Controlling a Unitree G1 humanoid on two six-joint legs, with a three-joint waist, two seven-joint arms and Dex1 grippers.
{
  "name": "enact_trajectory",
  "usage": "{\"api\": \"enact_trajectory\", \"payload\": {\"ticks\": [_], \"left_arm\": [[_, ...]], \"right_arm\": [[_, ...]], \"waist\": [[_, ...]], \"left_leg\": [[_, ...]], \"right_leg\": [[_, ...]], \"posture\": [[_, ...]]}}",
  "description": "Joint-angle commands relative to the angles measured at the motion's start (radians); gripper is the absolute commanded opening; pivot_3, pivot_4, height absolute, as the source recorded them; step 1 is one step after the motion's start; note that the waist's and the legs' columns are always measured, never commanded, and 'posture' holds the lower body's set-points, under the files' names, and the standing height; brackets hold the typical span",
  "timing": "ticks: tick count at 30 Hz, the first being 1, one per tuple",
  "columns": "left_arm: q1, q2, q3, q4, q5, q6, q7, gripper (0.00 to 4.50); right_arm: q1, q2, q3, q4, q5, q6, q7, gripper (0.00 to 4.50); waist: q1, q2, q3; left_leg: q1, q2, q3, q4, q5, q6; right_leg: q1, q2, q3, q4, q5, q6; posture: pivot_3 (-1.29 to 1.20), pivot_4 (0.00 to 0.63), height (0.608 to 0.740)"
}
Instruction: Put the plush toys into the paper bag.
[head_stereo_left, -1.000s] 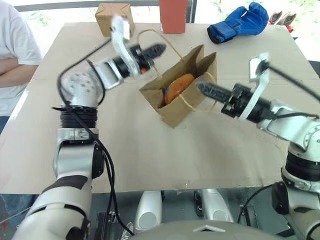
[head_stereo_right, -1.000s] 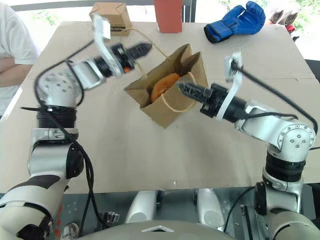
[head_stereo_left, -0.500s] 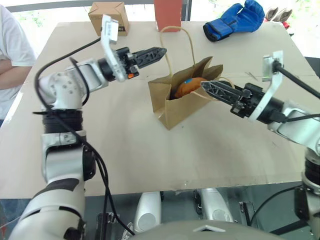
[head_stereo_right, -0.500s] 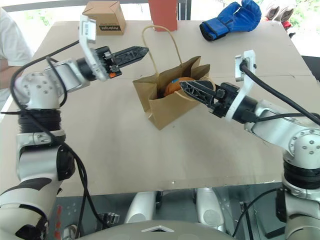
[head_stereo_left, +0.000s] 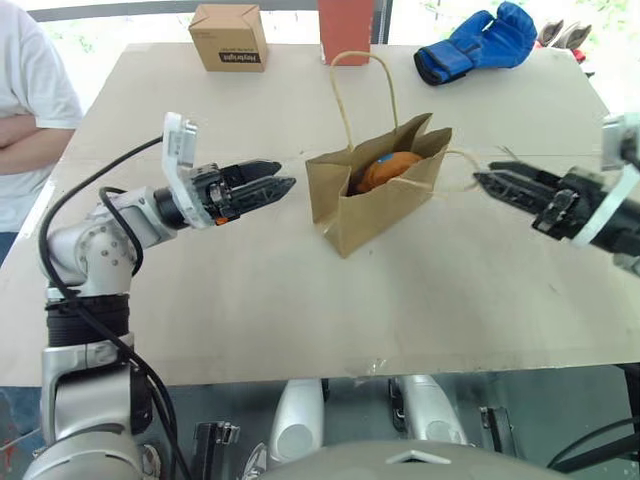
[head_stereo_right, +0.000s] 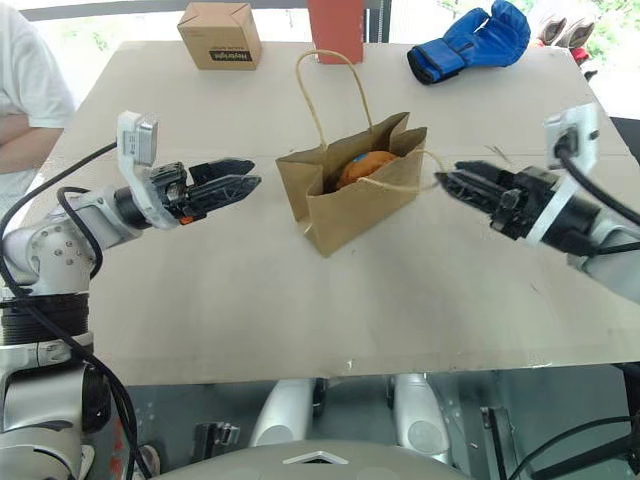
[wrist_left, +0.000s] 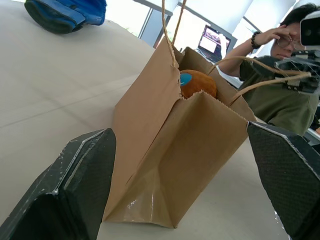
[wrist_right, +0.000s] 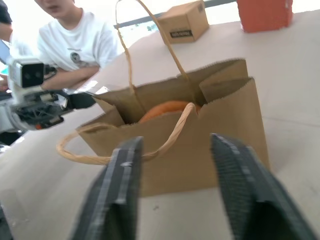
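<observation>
The paper bag stands upright with its mouth open in the middle of the table. An orange plush toy with a blue mark lies inside it, also visible in the left wrist view as a round plush toy. My left gripper hovers to the bag's left, open and empty, its fingers wide apart. My right gripper hovers to the bag's right with its fingers apart. One bag handle stretches towards its tips and crosses one fingertip. The other handle stands up.
A small cardboard box, a red-orange box and a blue boxing glove stand along the table's far edge. A person in a white shirt sits at the left side. Bare table lies in front of the bag.
Both arms have drawn back from the bag, the left one leftwards and the right one rightwards. My left gripper has opened. The bag, tilted before, now stands upright.
</observation>
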Motion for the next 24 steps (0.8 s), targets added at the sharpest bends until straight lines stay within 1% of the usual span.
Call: {"api": "enact_trajectory", "payload": {"ticks": [1, 2, 7, 9, 10, 12, 16, 17, 19, 21, 24], "left_arm": [[-0.040, -0.003, -0.038, 0.036, 0.043, -0.057, -0.067, 4.50], [-0.050, -0.004, -0.051, 0.052, 0.056, -0.067, -0.083, 4.50], [-0.091, -0.020, -0.093, 0.111, 0.101, -0.100, -0.134, 4.50], [-0.109, -0.033, -0.116, 0.132, 0.120, -0.111, -0.152, 4.50], [-0.119, -0.041, -0.123, 0.134, 0.120, -0.108, -0.159, 4.50], [-0.136, -0.057, -0.131, 0.135, 0.116, -0.094, -0.161, 4.50], [-0.147, -0.060, -0.140, 0.135, 0.121, -0.087, -0.166, 4.50], [-0.147, -0.061, -0.139, 0.130, 0.120, -0.084, -0.163, 4.50], [-0.143, -0.066, -0.139, 0.113, 0.118, -0.074, -0.158, 4.50], [-0.127, -0.077, -0.150, 0.084, 0.121, -0.070, -0.154, 4.50], [-0.103, -0.090, -0.166, 0.047, 0.137, -0.085, -0.144, 4.50]], "right_arm": [[0.029, -0.031, -0.109, -0.016, 0.085, -0.010, 0.054, 0.19], [0.035, -0.033, -0.124, -0.017, 0.111, -0.016, 0.055, 0.06], [0.103, -0.051, -0.167, -0.054, 0.137, -0.016, 0.078, 0.06], [0.140, -0.090, -0.141, -0.117, 0.053, 0.005, 0.130, 0.06], [0.147, -0.104, -0.095, -0.155, -0.002, 0.011, 0.153, 0.06], [0.141, -0.095, 0.033, -0.212, -0.114, 0.003, 0.179, 0.06], [0.035, 0.025, 0.328, -0.233, -0.406, -0.089, 0.202, 0.06], [0.003, 0.055, 0.404, -0.222, -0.488, -0.111, 0.202, 0.06], [-0.041, 0.109, 0.509, -0.198, -0.606, -0.141, 0.213, 0.06], [-0.114, 0.202, 0.630, -0.116, -0.753, -0.191, 0.221, 0.06], [-0.181, 0.298, 0.723, -0.009, -0.894, -0.249, 0.236, 0.06]], "waist": [[0.002, 0.000, 0.000], [0.001, 0.000, 0.000], [-0.004, 0.000, 0.000], [-0.005, 0.000, 0.000], [-0.005, 0.000, 0.000], [-0.008, 0.000, 0.000], [-0.008, 0.000, -0.001], [-0.009, -0.001, -0.001], [-0.010, 0.000, 0.000], [-0.009, -0.001, -0.001], [-0.007, -0.002, -0.001]], "left_leg": [[0.000, 0.000, 0.000, 0.000, 0.000, 0.000], [0.000, 0.000, 0.000, 0.000, 0.000, 0.000], [0.000, 0.000, -0.001, 0.000, 0.000, 0.000], [0.000, 0.000, 0.000, 0.001, 0.000, 0.000], [0.000, 0.000, 0.000, 0.001, 0.000, 0.000], [0.001, 0.000, -0.001, 0.001, 0.000, 0.000], [0.001, 0.000, -0.001, 0.002, 0.000, 0.000], [0.001, 0.000, -0.001, 0.002, 0.000, 0.000], [0.001, 0.000, -0.001, 0.003, 0.000, 0.000], [0.001, 0.000, -0.001, 0.003, 0.000, 0.000], [0.000, 0.000, -0.001, 0.004, 0.000, 0.000]], "right_leg": [[0.000, 0.000, 0.000, 0.000, 0.000, 0.000], [0.000, 0.000, 0.000, 0.000, 0.000, 0.000], [0.000, 0.001, 0.000, 0.001, 0.000, 0.001], [0.000, 0.001, 0.000, 0.002, 0.002, 0.003], [0.000, 0.001, 0.000, 0.002, 0.002, 0.004], [0.000, 0.001, 0.000, 0.003, 0.002, 0.004], [0.000, 0.001, 0.000, 0.003, 0.002, 0.004], [0.000, 0.001, 0.000, 0.003, 0.002, 0.004], [0.000, 0.001, 0.000, 0.004, 0.002, 0.004], [0.000, 0.001, 0.000, 0.004, 0.002, 0.004], [0.000, 0.001, 0.000, 0.004, 0.002, 0.004]], "posture": [[0.00, 0.150, 0.740], [0.00, 0.150, 0.740], [0.00, 0.150, 0.740], [0.00, 0.150, 0.740], [0.00, 0.150, 0.740], [0.00, 0.150, 0.740], [0.00, 0.150, 0.740], [0.00, 0.150, 0.740], [0.00, 0.150, 0.740], [0.00, 0.150, 0.740], [0.00, 0.150, 0.740]]}}
